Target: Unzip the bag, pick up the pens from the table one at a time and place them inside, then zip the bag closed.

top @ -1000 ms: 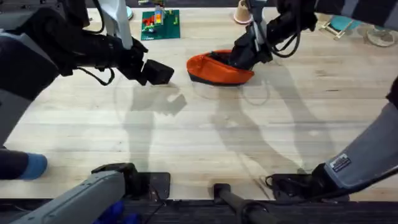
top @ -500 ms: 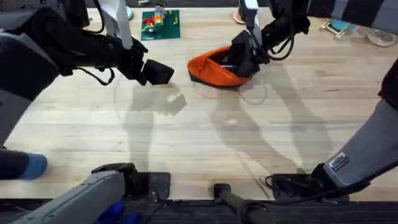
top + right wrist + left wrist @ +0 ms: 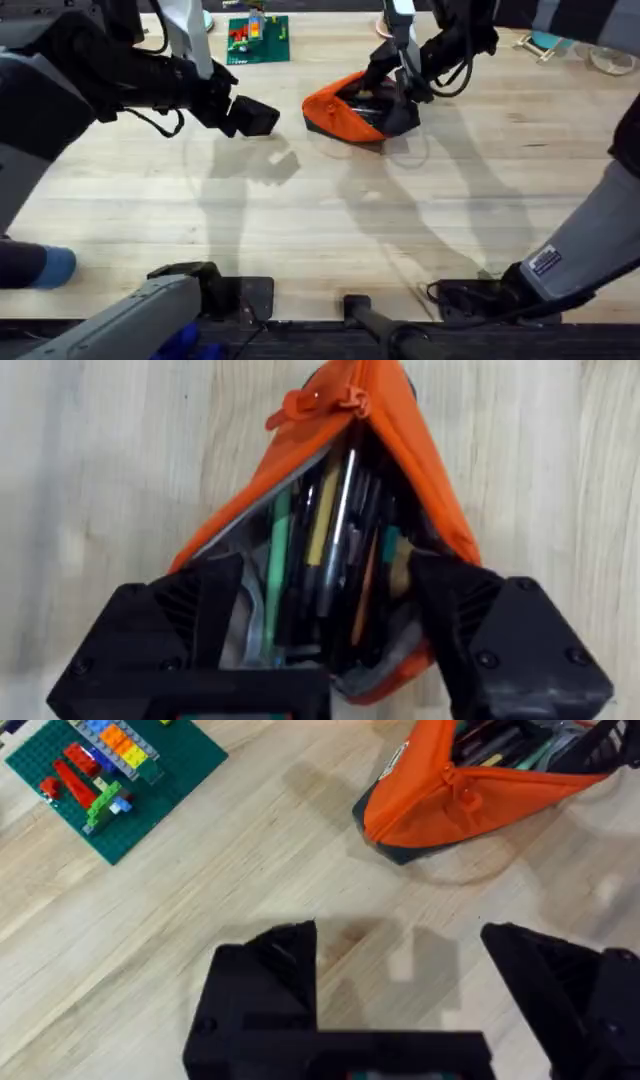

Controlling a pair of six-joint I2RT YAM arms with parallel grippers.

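Observation:
The orange bag [image 3: 345, 108] lies at the back middle of the table [image 3: 330, 220], unzipped, its dark bottom showing along the front. In the right wrist view the bag [image 3: 420, 450] gapes wide, with several pens [image 3: 335, 530] packed inside and the zipper pull [image 3: 320, 402] at its far end. My right gripper [image 3: 396, 86] hangs open over the bag's right end; its fingers [image 3: 205, 610] straddle the mouth, gripping nothing. My left gripper [image 3: 256, 117] hovers open to the left of the bag, empty [image 3: 400, 945], with the bag [image 3: 450, 800] ahead of it.
A green baseplate with coloured bricks [image 3: 258, 38] lies at the back left, also seen in the left wrist view [image 3: 110, 770]. A beige cone [image 3: 390, 20] stands behind the bag. Teal items [image 3: 550, 40] sit at the back right. Bare wood stretches in front.
The right gripper has opened wide over the bag. The bag's mouth has spread wider, showing its dark inside. The left arm has not moved.

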